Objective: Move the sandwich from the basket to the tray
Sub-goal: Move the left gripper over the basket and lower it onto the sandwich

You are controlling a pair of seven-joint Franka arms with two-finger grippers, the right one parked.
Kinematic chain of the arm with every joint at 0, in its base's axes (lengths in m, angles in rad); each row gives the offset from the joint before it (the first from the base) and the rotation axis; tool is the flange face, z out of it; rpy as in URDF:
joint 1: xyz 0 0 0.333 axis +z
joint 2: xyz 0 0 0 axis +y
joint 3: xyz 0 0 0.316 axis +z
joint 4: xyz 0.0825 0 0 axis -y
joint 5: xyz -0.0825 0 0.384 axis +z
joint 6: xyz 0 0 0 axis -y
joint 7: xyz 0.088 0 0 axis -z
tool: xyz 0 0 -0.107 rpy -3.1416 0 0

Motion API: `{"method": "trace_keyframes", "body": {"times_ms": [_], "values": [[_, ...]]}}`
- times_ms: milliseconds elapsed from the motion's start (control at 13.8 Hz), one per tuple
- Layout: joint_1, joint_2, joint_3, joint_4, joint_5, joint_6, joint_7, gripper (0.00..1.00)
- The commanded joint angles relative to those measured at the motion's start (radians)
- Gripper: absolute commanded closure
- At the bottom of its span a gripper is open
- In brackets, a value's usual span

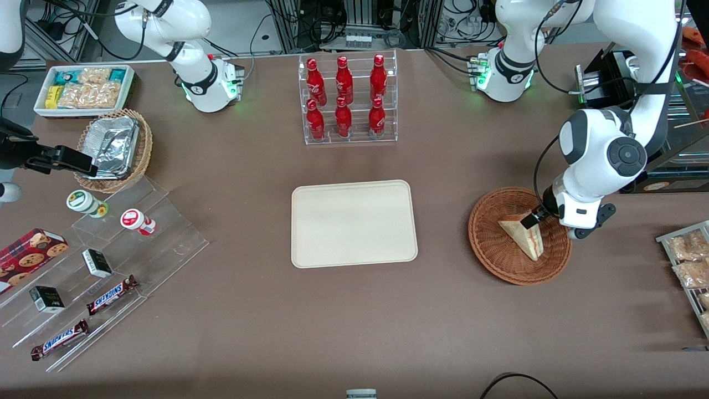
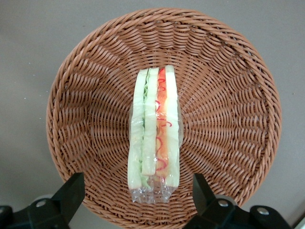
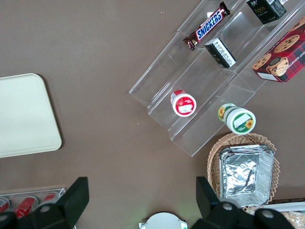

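Observation:
A clear-wrapped sandwich [image 1: 523,235] [image 2: 155,131], a pale wedge with red and orange filling, lies in the reddish-brown wicker basket [image 1: 490,244] [image 2: 228,109] toward the working arm's end of the table. The left gripper [image 1: 537,217] [image 2: 138,191] hovers over the basket, open, its two dark fingers [image 2: 71,193] straddling the wrapper's crimped end without touching it. The cream rectangular tray [image 1: 354,223] [image 3: 24,114] lies bare at the table's middle, beside the basket.
A clear rack of red bottles [image 1: 346,100] stands farther from the camera than the tray. A wire rack of snack packets [image 1: 689,266] sits at the working arm's edge. Acrylic steps with candy bars and cups [image 1: 105,260] and a tan basket of foil containers [image 1: 113,147] lie toward the parked arm's end.

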Motion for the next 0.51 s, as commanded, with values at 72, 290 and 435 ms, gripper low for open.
{"method": "trace_keyframes", "body": {"times_ms": [72, 290, 435], "values": [[-0.010, 0.025, -0.003, 0.000, -0.012, 0.047, -0.022, 0.00], [-0.012, 0.057, -0.009, 0.000, -0.014, 0.091, -0.029, 0.00], [-0.012, 0.081, -0.011, 0.000, -0.014, 0.116, -0.038, 0.00]]}}
